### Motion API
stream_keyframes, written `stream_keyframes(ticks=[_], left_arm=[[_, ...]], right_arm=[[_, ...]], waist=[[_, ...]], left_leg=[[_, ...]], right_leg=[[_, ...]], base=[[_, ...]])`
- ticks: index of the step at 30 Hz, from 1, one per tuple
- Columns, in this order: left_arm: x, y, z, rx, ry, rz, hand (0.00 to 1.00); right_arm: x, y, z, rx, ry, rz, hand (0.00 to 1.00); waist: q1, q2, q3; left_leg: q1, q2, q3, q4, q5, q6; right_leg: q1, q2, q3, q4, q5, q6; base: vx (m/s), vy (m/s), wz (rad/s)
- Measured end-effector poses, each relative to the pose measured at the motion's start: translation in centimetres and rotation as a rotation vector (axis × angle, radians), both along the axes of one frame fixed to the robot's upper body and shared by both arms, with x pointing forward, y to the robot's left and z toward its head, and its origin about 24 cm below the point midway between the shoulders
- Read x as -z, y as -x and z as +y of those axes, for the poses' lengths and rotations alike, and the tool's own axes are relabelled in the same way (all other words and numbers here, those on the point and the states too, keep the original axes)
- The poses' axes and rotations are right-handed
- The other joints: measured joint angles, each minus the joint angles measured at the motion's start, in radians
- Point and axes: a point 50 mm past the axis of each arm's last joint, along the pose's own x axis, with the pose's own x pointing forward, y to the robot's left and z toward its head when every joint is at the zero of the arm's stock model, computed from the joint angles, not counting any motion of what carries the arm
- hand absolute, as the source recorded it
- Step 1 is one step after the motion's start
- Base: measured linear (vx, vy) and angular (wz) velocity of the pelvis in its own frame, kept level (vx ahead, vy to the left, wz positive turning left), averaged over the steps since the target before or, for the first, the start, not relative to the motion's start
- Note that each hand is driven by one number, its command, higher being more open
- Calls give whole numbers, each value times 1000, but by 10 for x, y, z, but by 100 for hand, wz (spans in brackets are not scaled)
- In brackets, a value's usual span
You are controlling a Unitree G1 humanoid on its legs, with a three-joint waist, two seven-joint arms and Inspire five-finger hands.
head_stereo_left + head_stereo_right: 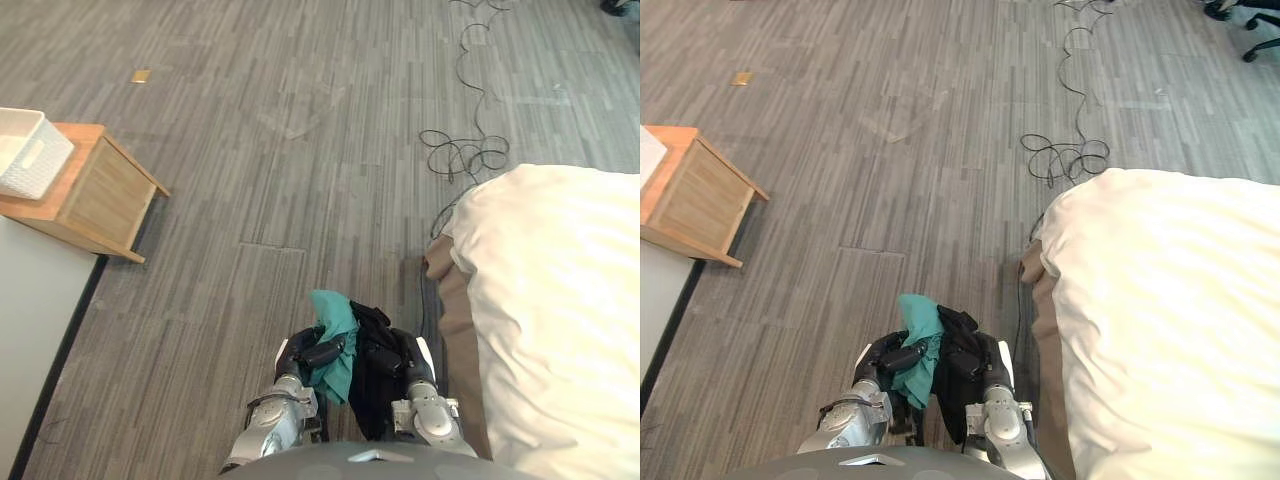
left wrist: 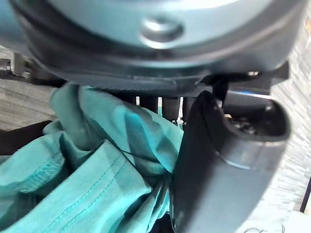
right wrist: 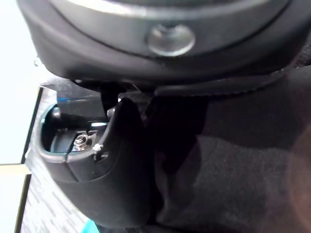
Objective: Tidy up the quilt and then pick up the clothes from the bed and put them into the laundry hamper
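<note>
Two garments hang low in the centre of the frame. The left robot hand [image 1: 303, 356] is clamped on a teal garment [image 1: 335, 340] and the right robot hand [image 1: 418, 374] on a black garment [image 1: 372, 375], both held up for carrying. The quilt [image 1: 560, 300] lies smooth on the bed at right. The white basket [image 1: 30, 150], likely the hamper, sits upper left on a wooden counter [image 1: 105, 195], with open floor [image 1: 280, 170] between.
</note>
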Motion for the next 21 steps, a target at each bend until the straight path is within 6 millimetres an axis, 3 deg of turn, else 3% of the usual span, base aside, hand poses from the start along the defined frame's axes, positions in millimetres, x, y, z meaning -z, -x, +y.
stream_keyframes(ticks=[1,2,4,5,6,7,8,9,10,11,12,13,14,15,17,18,19,20,21], left_arm=[[-1,-2,1,-7,-7,-8,0],[-4,-7,1,-17,-13,-21,0],[-5,-10,0,-22,-18,-26,0],[-5,-10,-1,-26,-14,-26,0],[-6,-11,-3,-26,-9,-30,0],[-7,-12,-3,-25,-8,-34,0],[-7,-12,-1,-30,-14,-34,0],[-8,-16,1,-44,-21,-34,0],[-9,-18,2,-55,-24,-35,0],[-9,-18,6,-61,-31,-39,0],[-9,-17,6,-62,-30,-36,0],[-5,-9,6,-67,-23,-15,0],[-2,-5,9,-67,-35,-5,0],[-1,-6,9,-61,-42,-2,0],[1,-7,9,-44,-56,6,0],[1,-7,8,-36,-59,5,0],[0,-7,6,-19,-61,0,0],[0,-8,5,-16,-62,-4,0],[-1,-10,4,-7,-64,-13,0]], right_arm=[[-1,-3,0,2,3,-8,0],[-5,-10,0,5,9,-32,0],[-9,-18,2,-3,9,-57,0],[-10,-19,3,-4,9,-61,0],[-10,-20,2,-4,11,-61,0],[-9,-19,2,-4,13,-58,0],[-5,-19,6,-14,10,-37,0],[-2,-19,9,-20,6,-15,0],[-1,-20,9,-23,7,-11,0],[1,-19,9,-26,13,7,0],[2,-18,10,-24,10,12,0],[8,-7,7,-19,17,41,0],[9,-5,8,-20,23,45,0],[9,-6,8,-20,29,43,0],[7,-9,6,-5,27,27,0],[7,-9,5,2,25,22,0],[7,-9,5,11,20,21,0],[6,-9,5,11,19,18,0],[0,-15,6,10,13,-22,0]], waist=[[7,-1,-1],[14,2,-2],[18,-2,-3],[27,-5,-5],[42,-8,-4],[52,-12,-2],[69,-48,0],[60,-103,-3],[54,-114,3],[60,-114,5],[65,-111,1],[58,-96,-39],[45,-108,-45],[34,-114,-46],[-6,-84,-27],[-20,-71,-19],[-56,-45,-5],[-59,-42,-3],[-66,-38,-2]], left_leg=[[-23,-1,2,9,-23,11],[-59,-3,10,-39,-79,47],[-79,-15,45,-285,-91,75],[-78,-28,60,-483,-48,85],[-76,-43,84,-723,50,88],[-75,-50,92,-789,107,100],[-44,-84,102,-800,202,189],[-53,-128,99,-748,159,232],[-59,-130,94,-695,133,239],[-72,-105,93,-557,75,258],[-62,-101,92,-486,18,243],[40,-100,65,-583,-43,233],[113,-120,42,-637,-91,218],[151,-132,25,-656,-101,219],[302,-132,-38,-723,-113,224],[342,-127,-59,-742,-113,225],[438,-112,-118,-789,-115,223],[448,-108,-128,-792,-116,221],[480,-93,-162,-797,-126,205]], right_leg=[[6,-5,5,-7,-3,-3],[10,-10,16,-20,-10,-4],[26,-15,16,-61,-15,0],[39,-15,13,-80,-25,7],[62,-14,9,-104,-45,26],[76,-17,6,-108,-53,42],[109,-53,4,-107,-74,81],[124,-97,-2,-97,-53,122],[137,-103,-2,-77,-26,163],[139,-92,17,19,46,165],[117,-72,26,135,110,159],[40,-66,54,370,216,180],[-34,-81,84,575,234,180],[-91,-84,95,694,215,157],[-281,-82,51,925,108,36],[-317,-81,29,930,76,21],[-423,-86,-27,857,3,6],[-439,-87,-36,832,-3,2],[-504,-89,-61,692,-15,-11]], base=[[161,-83,-28],[205,-70,-31],[284,-38,-15],[420,-18,1],[462,-11,-1],[542,5,-11],[591,-24,13],[619,-28,30],[826,-49,54],[710,-14,36],[795,55,26],[634,86,34],[502,83,44],[655,-24,65],[703,-90,71],[782,-203,109],[518,-169,93],[775,-360,111],[655,-409,90]])
